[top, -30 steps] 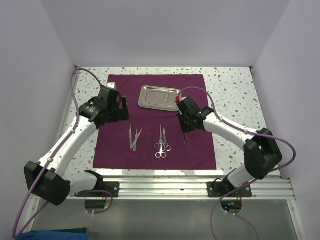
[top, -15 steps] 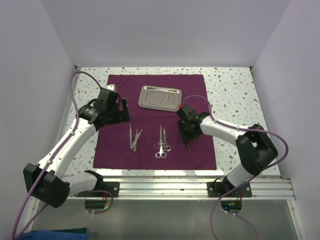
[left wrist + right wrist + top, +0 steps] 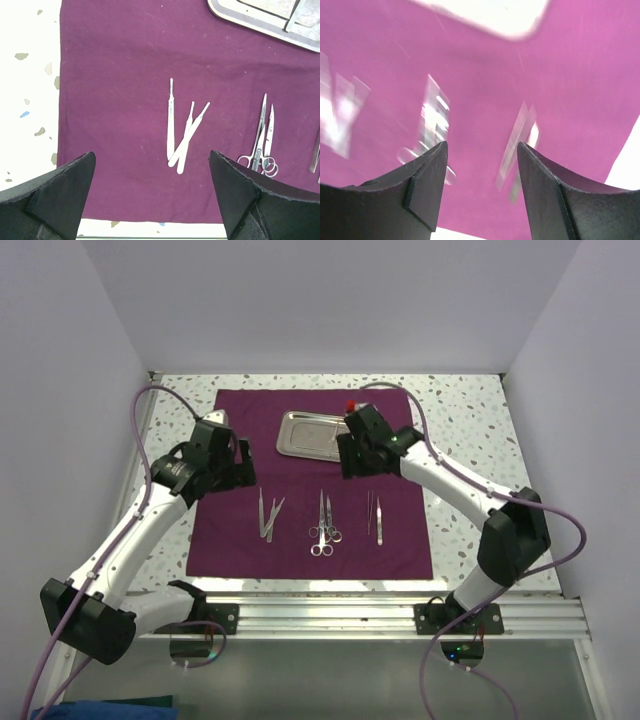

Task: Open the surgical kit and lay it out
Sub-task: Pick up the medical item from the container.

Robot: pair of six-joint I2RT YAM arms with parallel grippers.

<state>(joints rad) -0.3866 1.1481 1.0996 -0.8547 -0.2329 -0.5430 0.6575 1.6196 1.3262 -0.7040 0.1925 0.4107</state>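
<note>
Maroon cloth wrap [image 3: 230,530] lies spread flat on the speckled table [image 3: 465,415]. The steel tray [image 3: 300,435] sits on the far middle of this cloth.

The instruments lie on the near half of the cloth in three groups, each apart from the next. From left to right:
- Three slim silver instruments [image 3: 182,135], converging at their near ends.
- Ring-handled scissors [image 3: 322,525], with the rings toward my bases.
- Two thin straight instruments [image 3: 374,515], lying side by side.

My left gripper [image 3: 151,157] hovers above the left part of the cloth. Its fingers are spread wide apart, and the three slim instruments on the cloth show in the gap.

My right gripper [image 3: 348,458] hangs over the near right corner of the tray. Its wrist view is blurred, but both fingers [image 3: 427,175] stand apart there, with cloth and smeared silver shapes visible between them. It grips no instrument.
</note>
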